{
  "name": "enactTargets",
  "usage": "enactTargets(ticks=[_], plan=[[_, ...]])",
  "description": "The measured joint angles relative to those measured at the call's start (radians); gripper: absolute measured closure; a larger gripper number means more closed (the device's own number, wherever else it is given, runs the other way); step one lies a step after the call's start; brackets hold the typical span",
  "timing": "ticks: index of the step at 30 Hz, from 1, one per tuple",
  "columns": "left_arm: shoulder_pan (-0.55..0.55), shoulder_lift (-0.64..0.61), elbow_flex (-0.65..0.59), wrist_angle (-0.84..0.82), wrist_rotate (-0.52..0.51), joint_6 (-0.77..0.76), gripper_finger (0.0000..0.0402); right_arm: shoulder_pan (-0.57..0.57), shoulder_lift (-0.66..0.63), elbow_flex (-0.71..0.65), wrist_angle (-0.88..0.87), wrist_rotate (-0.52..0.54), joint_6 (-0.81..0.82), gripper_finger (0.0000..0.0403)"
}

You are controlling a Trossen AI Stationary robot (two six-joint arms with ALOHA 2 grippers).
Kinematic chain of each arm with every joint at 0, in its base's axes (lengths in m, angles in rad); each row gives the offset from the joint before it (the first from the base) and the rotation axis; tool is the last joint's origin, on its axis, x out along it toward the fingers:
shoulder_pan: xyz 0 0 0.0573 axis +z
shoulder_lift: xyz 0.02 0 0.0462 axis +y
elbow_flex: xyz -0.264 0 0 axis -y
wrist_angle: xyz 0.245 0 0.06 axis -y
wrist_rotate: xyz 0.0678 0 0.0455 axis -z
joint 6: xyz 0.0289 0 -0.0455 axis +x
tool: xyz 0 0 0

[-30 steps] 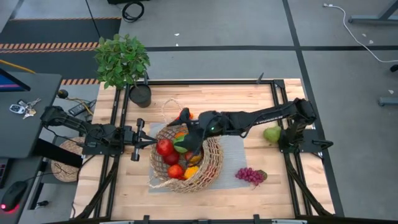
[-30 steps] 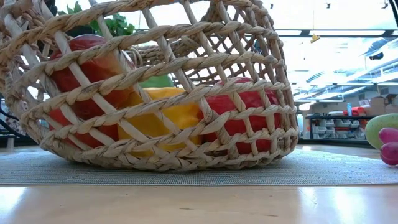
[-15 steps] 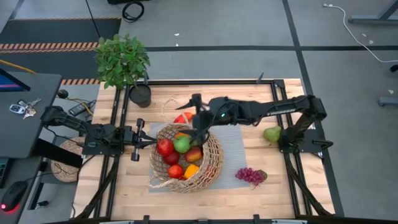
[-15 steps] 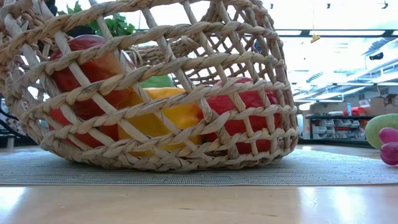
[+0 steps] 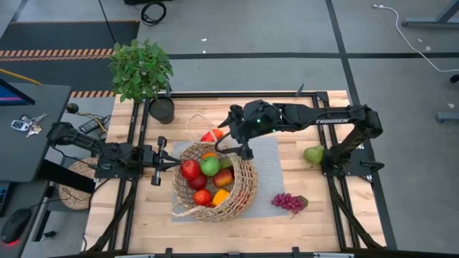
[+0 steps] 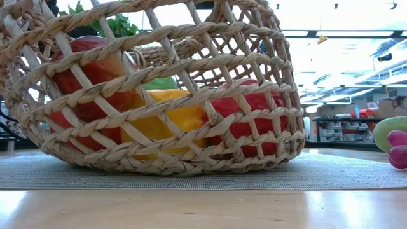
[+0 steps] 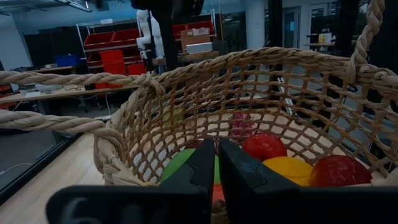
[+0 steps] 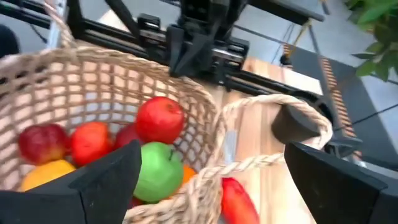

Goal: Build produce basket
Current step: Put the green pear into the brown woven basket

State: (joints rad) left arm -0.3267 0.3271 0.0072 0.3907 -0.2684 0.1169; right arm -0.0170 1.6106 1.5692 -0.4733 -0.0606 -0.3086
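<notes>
The tan wicker basket (image 5: 215,183) stands on a grey mat (image 5: 276,168), showing large in the low view (image 6: 159,95). It holds red apples (image 5: 190,170), a green apple (image 5: 209,166) and orange and yellow pieces. My right gripper (image 5: 233,142) hangs open above the basket's far rim, with nothing between its fingers (image 8: 217,186). My left gripper (image 5: 172,163) is at the basket's left rim, shut on it. A red piece (image 5: 210,136) lies outside, by the looped handle (image 5: 197,125). My left gripper holds the basket's rim (image 7: 118,168) on the side toward the table's left edge. The fingers (image 7: 205,171) come in level from the left and stand close together. The spot they close on is hidden under them at the picture's bottom edge. The basket's base stays on the mat.
A green pear (image 5: 313,154) and purple grapes (image 5: 288,203) lie on the wood to the right of the mat; both show in the low view, the pear (image 6: 389,130) and the grapes (image 6: 399,149). A potted plant (image 5: 141,69) stands at the far left corner.
My right gripper has risen out of the basket and drawn back toward the table's far edge, rolling its wrist, with its fingers staying open. The green apple lies uncovered among the fruit in the basket. The basket has not moved.
</notes>
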Motion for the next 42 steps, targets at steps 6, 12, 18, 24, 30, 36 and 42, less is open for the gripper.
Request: enactTargets(ticks=[6,12,18,24,30,36,42], plan=[[0.000,0.000,0.000,0.000,0.000,0.000,0.0368,-0.007,-0.036,0.002,-0.072,-0.062,0.035,0.0004],[0.000,0.000,0.000,0.000,0.000,0.000,0.0368,-0.009,-0.078,0.003,-0.285,-0.177,0.155,0.0004],[0.000,0.000,0.000,0.000,0.000,0.000,0.0374,0.022,-0.083,-0.051,-0.569,-0.104,0.269,0.0004],[0.000,0.000,0.000,0.002,0.000,0.000,0.0367,0.116,-0.113,-0.244,-0.559,-0.058,0.366,0.0007],[0.000,0.000,0.000,0.000,0.000,0.000,0.0369,0.210,-0.243,-0.407,-0.582,0.084,0.556,0.0020],[0.000,0.000,0.000,0.000,0.000,0.000,0.0373,0.208,-0.407,-0.605,-0.638,0.252,0.738,0.0034],[0.000,0.000,0.000,0.000,0.000,0.000,0.0366,0.154,-0.501,-0.776,-0.648,0.269,0.885,0.0036]])
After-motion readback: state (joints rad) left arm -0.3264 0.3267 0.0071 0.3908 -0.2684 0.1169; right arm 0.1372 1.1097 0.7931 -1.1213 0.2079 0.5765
